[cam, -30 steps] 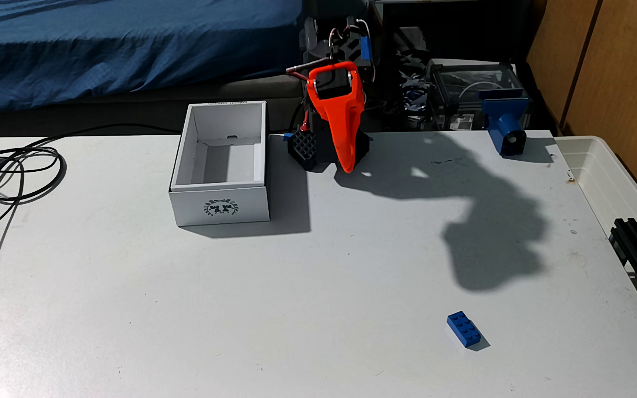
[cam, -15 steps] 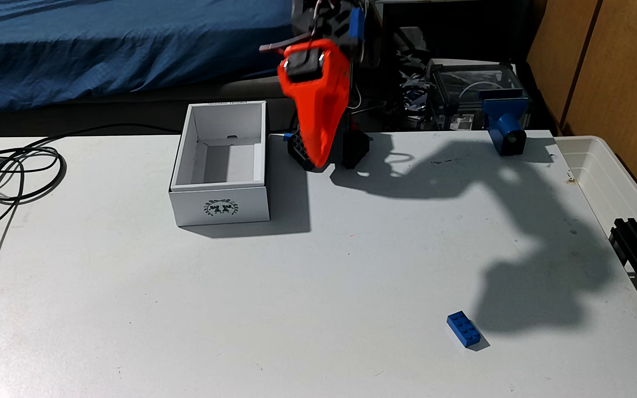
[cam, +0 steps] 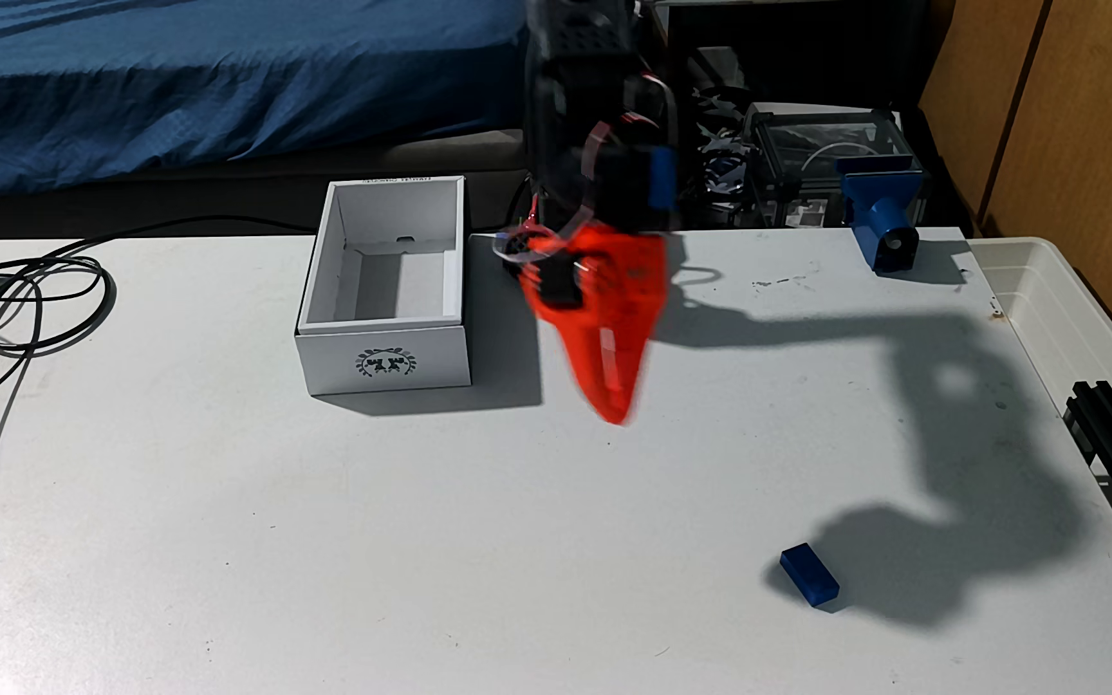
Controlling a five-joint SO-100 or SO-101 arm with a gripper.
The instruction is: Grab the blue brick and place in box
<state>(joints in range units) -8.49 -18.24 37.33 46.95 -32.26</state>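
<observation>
Fixed view. White desk (cam: 339,568), lit hard from one side, long shadows. Orange jaws (cam: 617,411) blurred by motion, hanging tip-down above the desk's middle, nearer the far edge; fingers look drawn together to one point, nothing between them, but the blur is too heavy to tell how far they are parted. Black arm (cam: 580,120) rises behind, with a blue wrap (cam: 662,175) on it. Brick (cam: 809,575) lies flat on the desk near the front right corner, turned at a slant to the edges, well apart from the jaws; the arm's shadow (cam: 908,561) falls over it, studs hard to make out. Box (cam: 385,287) stands open-topped by the far edge, left of the arm's base, dark wreath emblem (cam: 386,363) on the short wall facing the camera; inside looks bare. Coiled black cable (cam: 38,301) at the far left of the desk. Blue mount (cam: 884,220) at the far right corner. Translucent tub (cam: 1068,314) beside the right edge. Blue bedding (cam: 205,87) beyond the far edge.
</observation>
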